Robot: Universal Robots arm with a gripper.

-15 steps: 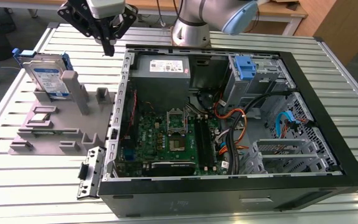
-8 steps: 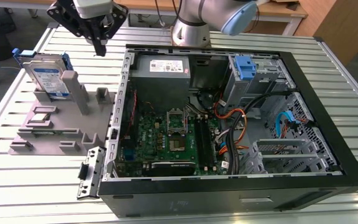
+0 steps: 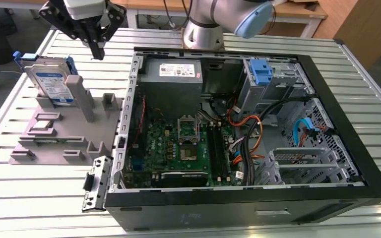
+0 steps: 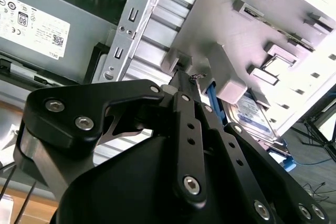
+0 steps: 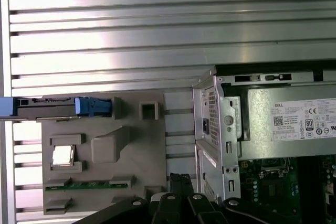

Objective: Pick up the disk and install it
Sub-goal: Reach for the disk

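The disk [image 3: 50, 84] is a silver drive with a white-and-blue label in a blue carrier. It stands on edge at the far end of a grey holder block [image 3: 58, 141], at the exterior view's left. The first wrist view shows the disk [image 5: 50, 107] edge-on, and the second wrist view shows the disk [image 4: 253, 117] behind the fingers. My gripper [image 3: 97, 52] hangs above the table, a little to the right of the disk and higher. Its black fingers [image 4: 184, 85] meet at the tips with nothing between them. The gripper [image 5: 181, 179] sits over the holder's edge nearest the case.
An open black computer case [image 3: 349, 148] lies to the right, with a grey power supply [image 3: 172, 74], a motherboard and cables inside. A blue bracket [image 3: 262, 72] sits in the drive bay at the back. The arm's base [image 3: 204, 30] stands behind the case. A slatted metal table [image 3: 38, 198] lies underneath.
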